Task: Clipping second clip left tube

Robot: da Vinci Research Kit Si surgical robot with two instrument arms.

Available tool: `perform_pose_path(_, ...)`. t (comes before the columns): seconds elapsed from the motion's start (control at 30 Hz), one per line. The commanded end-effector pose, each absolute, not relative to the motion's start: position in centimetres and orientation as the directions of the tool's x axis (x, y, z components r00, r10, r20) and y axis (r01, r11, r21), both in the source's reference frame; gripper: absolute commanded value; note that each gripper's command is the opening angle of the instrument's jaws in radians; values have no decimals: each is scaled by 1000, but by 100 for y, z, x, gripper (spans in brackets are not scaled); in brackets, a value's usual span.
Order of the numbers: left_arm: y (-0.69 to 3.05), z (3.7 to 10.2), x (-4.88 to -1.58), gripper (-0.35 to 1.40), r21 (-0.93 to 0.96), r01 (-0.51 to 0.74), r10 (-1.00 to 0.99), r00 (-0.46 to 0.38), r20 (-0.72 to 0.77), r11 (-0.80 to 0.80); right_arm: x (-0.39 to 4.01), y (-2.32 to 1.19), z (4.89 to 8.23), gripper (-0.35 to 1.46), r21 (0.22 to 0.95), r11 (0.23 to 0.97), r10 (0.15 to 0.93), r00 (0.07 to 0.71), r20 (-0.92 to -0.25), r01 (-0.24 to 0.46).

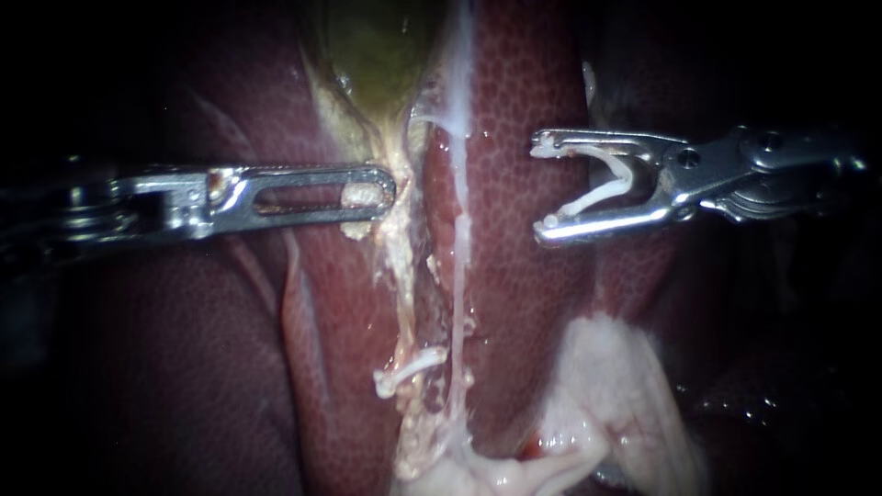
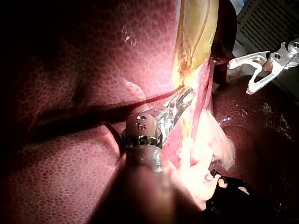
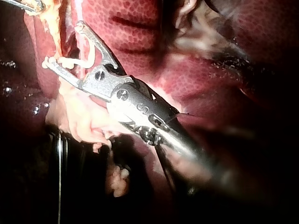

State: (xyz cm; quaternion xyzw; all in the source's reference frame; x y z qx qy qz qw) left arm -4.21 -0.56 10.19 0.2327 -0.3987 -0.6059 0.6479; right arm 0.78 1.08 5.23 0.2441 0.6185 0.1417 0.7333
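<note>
Reaching in from the left, my left instrument (image 1: 386, 195) has its jaws clamped on the left tube (image 1: 401, 276), a ragged pale strand running from the gallbladder (image 1: 377, 55) down over the liver (image 1: 524, 276). My right instrument (image 1: 544, 188) carries an open clip (image 1: 597, 197) seated between its spread jaws, well apart from that tube and beyond the thinner right tube (image 1: 459, 230). A lower clip (image 1: 409, 367) appears to sit on the left tube, though its seating is hard to see.
</note>
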Motion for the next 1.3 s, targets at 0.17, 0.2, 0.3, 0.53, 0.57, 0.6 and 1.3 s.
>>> perform_pose_path(0.17, -56, 1019, -421, -35, 785, 600, -971, -52, 235, 158, 78, 108, 523, 60, 533, 841, 510, 195, -838, 94)
perform_pose_path(0.2, -56, 1019, -421, -35, 785, 599, -971, -52, 235, 158, 78, 107, 523, 60, 533, 841, 510, 195, -838, 94)
perform_pose_path(0.3, -56, 1019, -420, -35, 785, 599, -971, -52, 234, 158, 78, 107, 523, 60, 533, 841, 509, 195, -838, 94)
perform_pose_path(0.53, -52, 1013, -411, -35, 788, 595, -972, -48, 230, 157, 77, 107, 523, 60, 532, 841, 509, 195, -839, 95)
perform_pose_path(0.57, -52, 1011, -410, -35, 789, 594, -972, -47, 229, 157, 77, 107, 523, 60, 532, 841, 509, 195, -839, 95)
perform_pose_path(0.6, -51, 1009, -407, -35, 791, 591, -973, -45, 227, 157, 77, 107, 523, 60, 532, 841, 509, 195, -839, 95)
perform_pose_path(1.3, -27, 961, -361, -35, 795, 593, -966, -107, 234, 127, 77, 106, 523, 60, 532, 841, 509, 195, -839, 95)
